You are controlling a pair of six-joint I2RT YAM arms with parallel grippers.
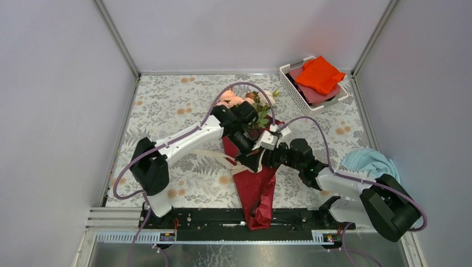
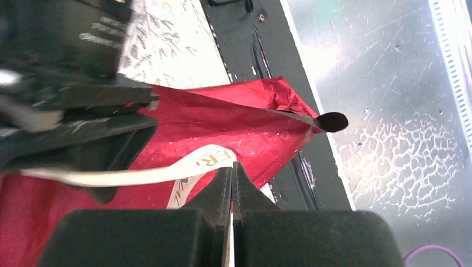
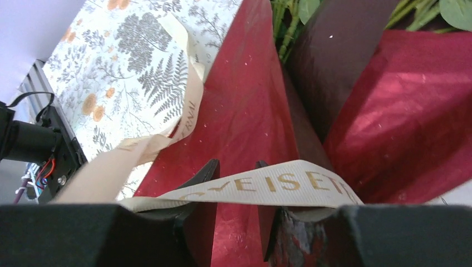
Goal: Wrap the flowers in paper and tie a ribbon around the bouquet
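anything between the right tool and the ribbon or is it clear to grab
Nothing visible stands in the way. The ribbon lies draped straight across the tips of the open right tool, with only the red paper behind it.

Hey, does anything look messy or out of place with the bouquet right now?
The ribbon lies slack across the dark red paper, untied. The narrow end of the bouquet is crumpled and overhangs the floral tablecloth onto the black rail.
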